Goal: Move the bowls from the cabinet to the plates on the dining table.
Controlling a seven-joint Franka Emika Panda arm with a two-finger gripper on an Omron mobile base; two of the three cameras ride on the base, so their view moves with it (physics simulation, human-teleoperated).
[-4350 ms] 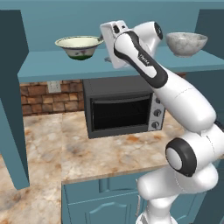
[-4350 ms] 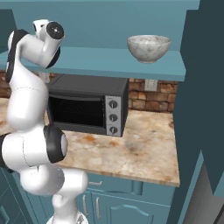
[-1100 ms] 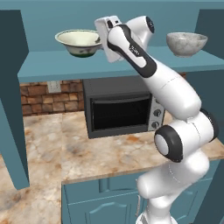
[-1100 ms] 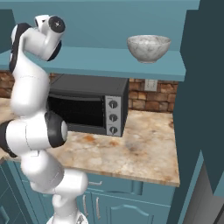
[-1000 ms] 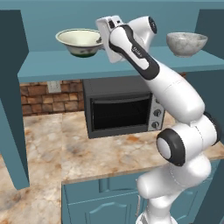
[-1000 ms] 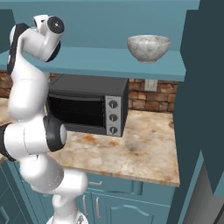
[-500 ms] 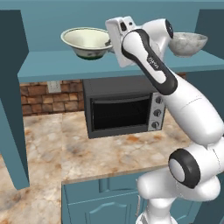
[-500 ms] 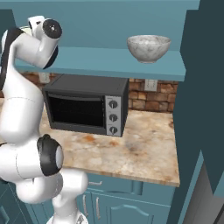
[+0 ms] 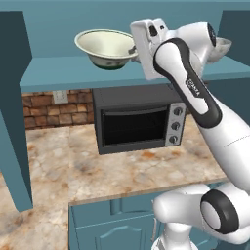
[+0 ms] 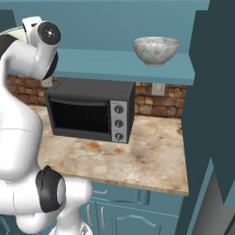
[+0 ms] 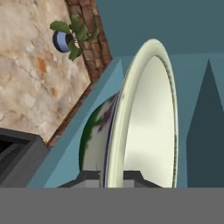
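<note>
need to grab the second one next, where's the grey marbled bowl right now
The grey marbled bowl sits on the cabinet shelf at its right end, above and right of the microwave in the right base view.

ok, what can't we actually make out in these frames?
- Gripper: hand view, fingertips cut off by the bottom band; left base view, the hand body covers them.
- Marbled bowl: left base view, mostly behind the arm.
- Yellow-green bowl: right base view, a sliver behind the arm.
- Microwave: hand view, cropped at the left edge.
</note>
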